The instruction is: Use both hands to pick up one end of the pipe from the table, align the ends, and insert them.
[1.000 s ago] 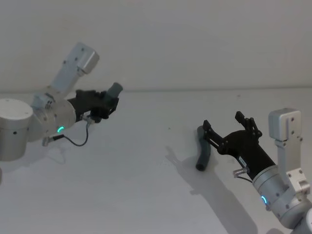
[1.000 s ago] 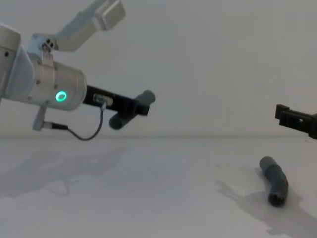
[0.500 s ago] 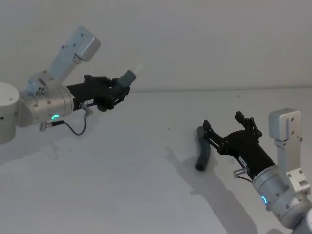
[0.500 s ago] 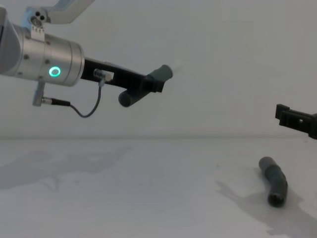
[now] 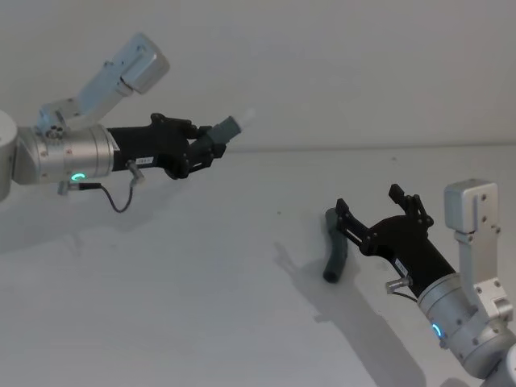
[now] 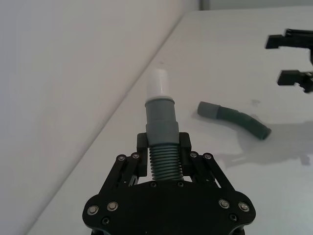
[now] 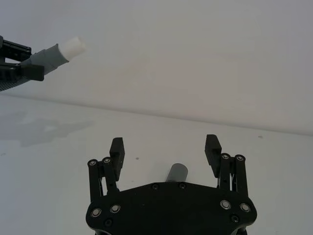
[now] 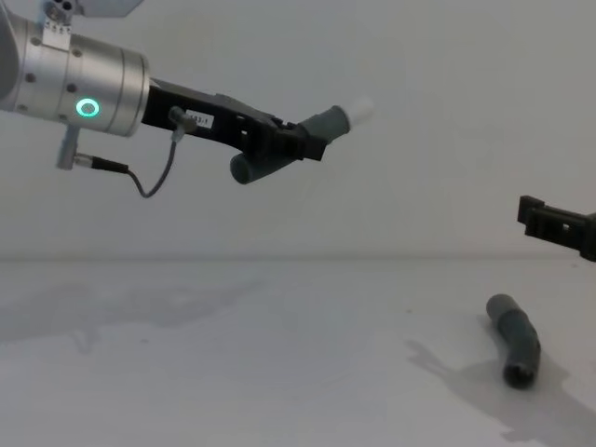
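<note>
1. Two pipe pieces are well apart. One is up in the air in the left gripper (image 5: 211,145), at 10 o'clock in the head view. The other lies on the table (image 5: 201,282) at 4 o'clock.
2. Left gripper's fingers are pressed onto the held piece (image 5: 226,129), pinching its ribbed stretch. Its white tip (image 5: 246,118) sticks out past the fingers toward 2 o'clock, with the wall (image 5: 322,64) behind it.
3. Right gripper (image 5: 368,199) hovers with fingers spread wide, holding nothing. It sits just at 2 o'clock of the lying piece (image 5: 337,250). From the chest it hangs above that piece, not touching it.
4. Plenty of room here! Bare white table runs from the lying piece out toward 9 o'clock, and open air separates the two grippers. The table's far edge meets the wall just behind the lying piece's far end.
5. Lying piece is dark grey, short and slightly bent. It runs from 12 down to 6 o'clock, and its round near end faces the robot.
6. Held piece is grey with a collar below the narrower white tip.
</note>
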